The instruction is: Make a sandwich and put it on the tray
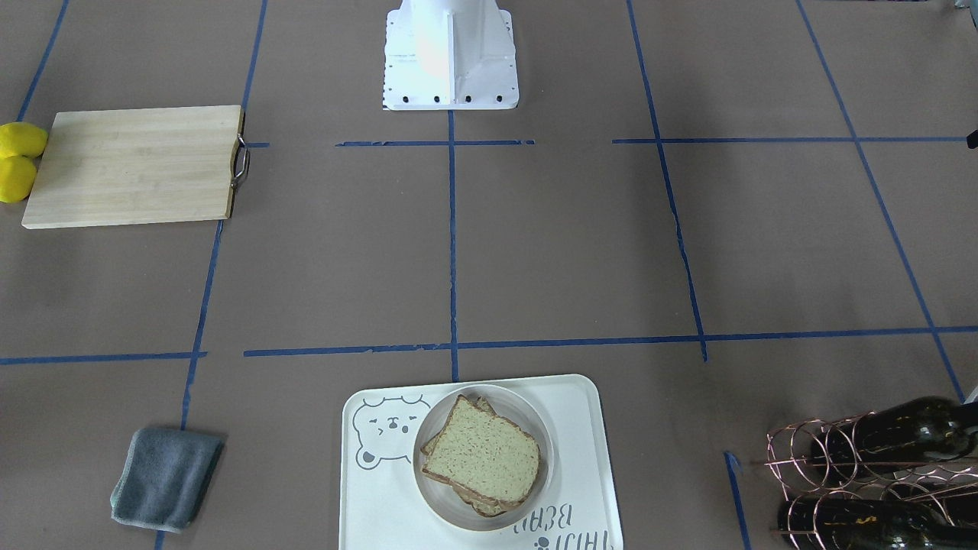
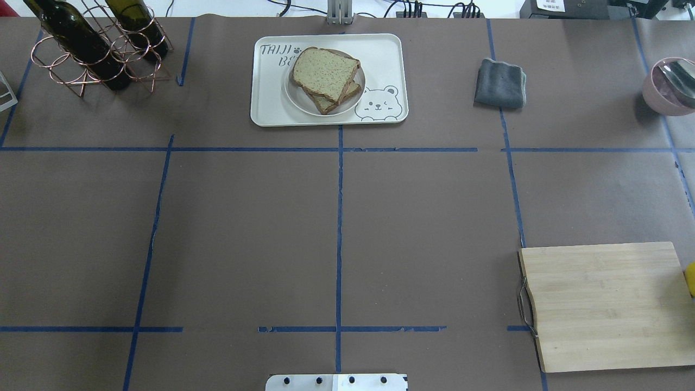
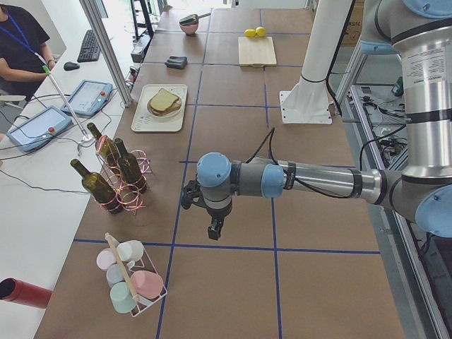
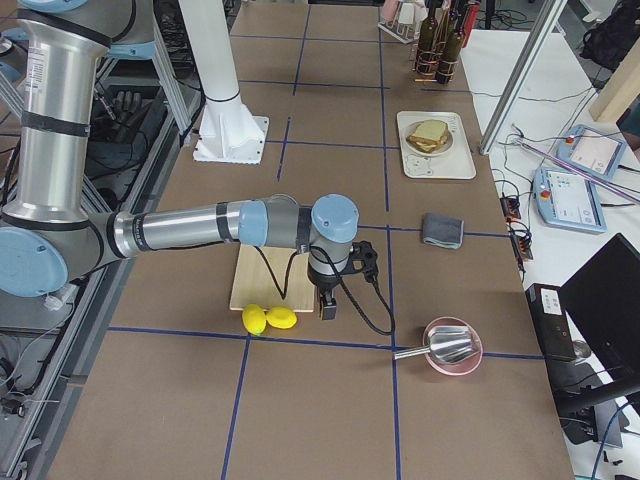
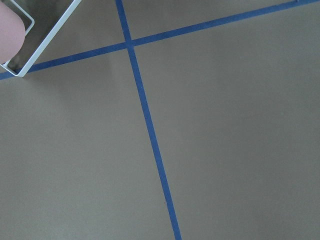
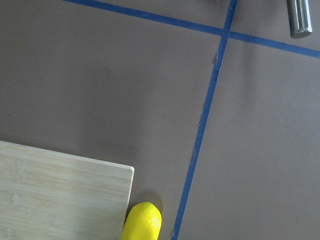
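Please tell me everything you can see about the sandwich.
The sandwich is two square bread slices, tan crumb with brown crust, stacked slightly askew. The filling cannot be seen. It lies flat on a round white dish, which sits on the cream tray with a bear drawing. Nothing else touches it.

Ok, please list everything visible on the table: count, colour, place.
sandwich: one, brown, on dish
dish: one, white, on tray
tray: one, cream, far middle
cloth: one, grey, right of tray
cutting board: one, pale wood, near right
lemons: two, yellow, beside board
bottles: three, dark green, in rack
rack: one, copper, far left
bowl: one, pink, far right
cups: several, pastel, left end
left end effector: one, black, over bare table
right end effector: one, black, near lemons
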Controlling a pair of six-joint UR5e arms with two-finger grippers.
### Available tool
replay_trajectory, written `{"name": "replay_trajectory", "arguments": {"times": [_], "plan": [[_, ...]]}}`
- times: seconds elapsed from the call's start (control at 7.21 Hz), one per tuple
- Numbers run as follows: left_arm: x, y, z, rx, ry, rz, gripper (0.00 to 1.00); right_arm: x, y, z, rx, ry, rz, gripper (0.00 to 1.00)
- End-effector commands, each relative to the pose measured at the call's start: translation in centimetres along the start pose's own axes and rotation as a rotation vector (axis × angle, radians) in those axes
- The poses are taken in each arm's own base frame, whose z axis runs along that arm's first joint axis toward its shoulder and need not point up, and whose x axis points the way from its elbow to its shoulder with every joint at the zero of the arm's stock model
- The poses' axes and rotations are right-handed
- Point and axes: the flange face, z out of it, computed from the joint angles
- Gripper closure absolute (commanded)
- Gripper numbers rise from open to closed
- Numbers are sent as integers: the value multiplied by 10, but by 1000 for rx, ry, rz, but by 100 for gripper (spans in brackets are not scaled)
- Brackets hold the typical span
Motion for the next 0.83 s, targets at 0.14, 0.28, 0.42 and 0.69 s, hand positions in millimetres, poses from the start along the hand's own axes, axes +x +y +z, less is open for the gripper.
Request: {"name": "replay_trajectory", "arguments": {"times": [0.14,0.28,0.42,0.69], "plan": [[-2,0,2,-3,7,-4,0,1,1,0,-1,4,26,0],[-1,-1,2,0,6,0,0,0,0,0,-1,4,24,0],[0,1,0,4,4,3,0,0,-1,0,0,4,23,0],[2,0,-2,9,5,7,0,-2,-1,-2,4,3,25,0]]}}
